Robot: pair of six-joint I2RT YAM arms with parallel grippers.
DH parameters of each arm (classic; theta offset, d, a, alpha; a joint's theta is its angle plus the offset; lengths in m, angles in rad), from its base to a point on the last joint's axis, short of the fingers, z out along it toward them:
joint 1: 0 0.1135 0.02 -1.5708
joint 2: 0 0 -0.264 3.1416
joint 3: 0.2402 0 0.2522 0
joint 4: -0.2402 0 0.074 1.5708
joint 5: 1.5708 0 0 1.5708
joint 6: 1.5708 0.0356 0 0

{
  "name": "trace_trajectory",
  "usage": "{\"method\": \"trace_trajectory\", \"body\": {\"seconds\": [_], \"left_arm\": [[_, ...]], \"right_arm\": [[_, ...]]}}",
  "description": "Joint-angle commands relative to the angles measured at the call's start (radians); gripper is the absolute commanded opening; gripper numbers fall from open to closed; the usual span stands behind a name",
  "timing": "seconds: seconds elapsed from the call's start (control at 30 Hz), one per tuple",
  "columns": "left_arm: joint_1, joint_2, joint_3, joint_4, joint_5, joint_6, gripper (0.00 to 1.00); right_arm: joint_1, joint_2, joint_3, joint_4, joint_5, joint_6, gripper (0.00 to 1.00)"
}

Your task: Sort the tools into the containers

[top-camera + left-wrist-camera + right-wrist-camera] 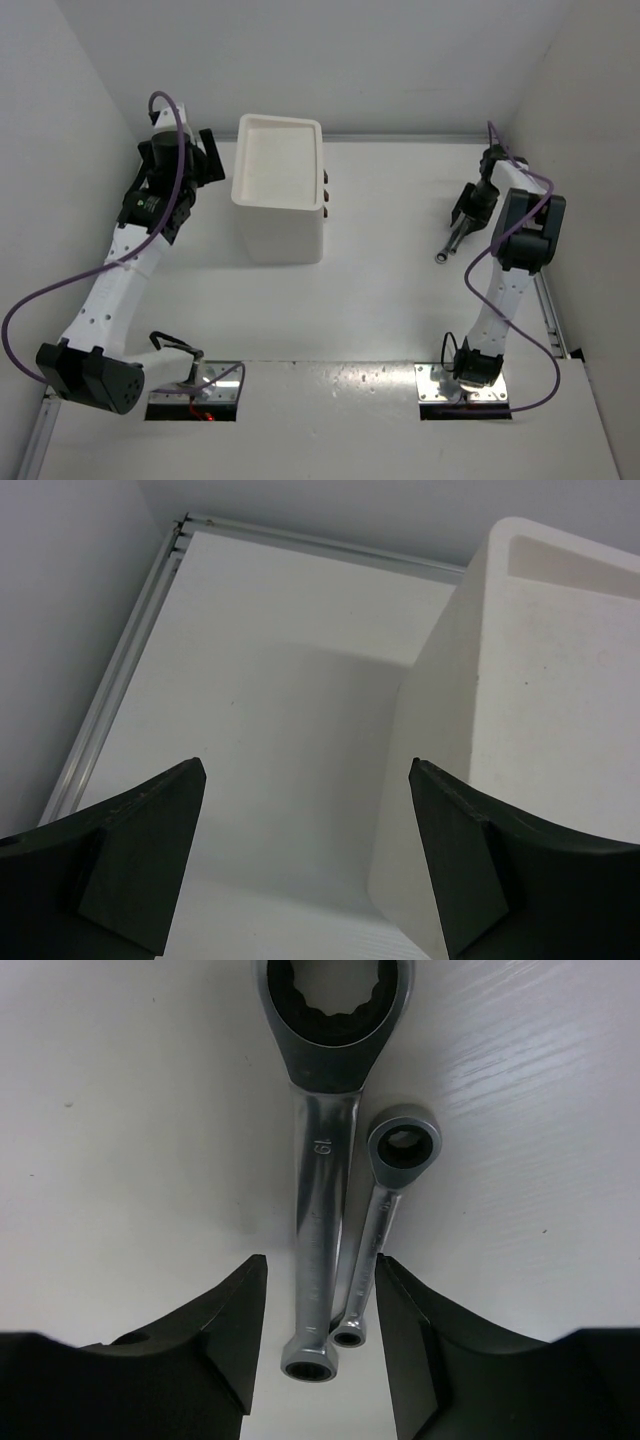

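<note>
Two silver wrenches lie side by side on the white table, a large one (320, 1200) and a small one (388, 1200). From above they show as a slim metal piece (449, 246). My right gripper (321, 1258) (463, 216) hangs over their far ends and straddles both. It is open, with a gap to the large wrench and the right finger (400, 1320) close against the small one. The white drawer unit (280, 190) has a recessed tray top and dark knobs (326, 190) facing right. My left gripper (307, 764) (207, 158) is open and empty just left of the unit (520, 730).
White enclosure walls close in the table on the left, back and right. An aluminium rail (110, 700) runs along the left wall's foot and another (551, 315) along the right. Purple cables loop off both arms.
</note>
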Motion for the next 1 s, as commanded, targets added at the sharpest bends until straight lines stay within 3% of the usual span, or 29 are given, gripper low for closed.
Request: {"method": "trace_trajectory", "body": {"seconds": [0.0,0.23,0.97], "left_arm": [[0.019,-0.001,-0.003,0.038,0.003,-0.011,0.9],[0.019,-0.001,-0.012,0.038,0.023,-0.02,0.9],[0.028,0.018,-0.021,0.038,0.032,-0.02,0.9]], "right_arm": [[-0.002,0.013,0.037,-0.012,-0.027,0.011,0.48],[0.017,0.013,0.047,-0.012,-0.045,0.011,0.42],[-0.003,0.063,0.047,-0.023,-0.022,-0.001,0.42]]}}
